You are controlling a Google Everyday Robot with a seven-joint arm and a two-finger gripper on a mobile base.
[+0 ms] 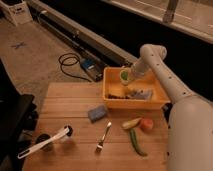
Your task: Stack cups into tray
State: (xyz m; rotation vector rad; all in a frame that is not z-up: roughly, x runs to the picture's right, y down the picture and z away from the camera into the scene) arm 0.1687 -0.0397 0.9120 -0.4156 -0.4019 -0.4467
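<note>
The yellow tray (111, 84) stands at the back right of the wooden table. My gripper (128, 78) hangs over the tray's back part and is opening to let go of the light green cup (124, 75), which is just above the tray's inside. A pale cream shape (133, 92) lies inside the tray below the gripper; I cannot tell whether it is the cream-white cup. A grey-blue item (145, 93) lies beside it in the tray.
On the table lie a blue sponge (97, 113), a fork (103, 136), a white long-handled scoop (42, 144) by a dark cup (42, 138), and toy vegetables (137, 131). A black cable (72, 64) lies on the floor behind.
</note>
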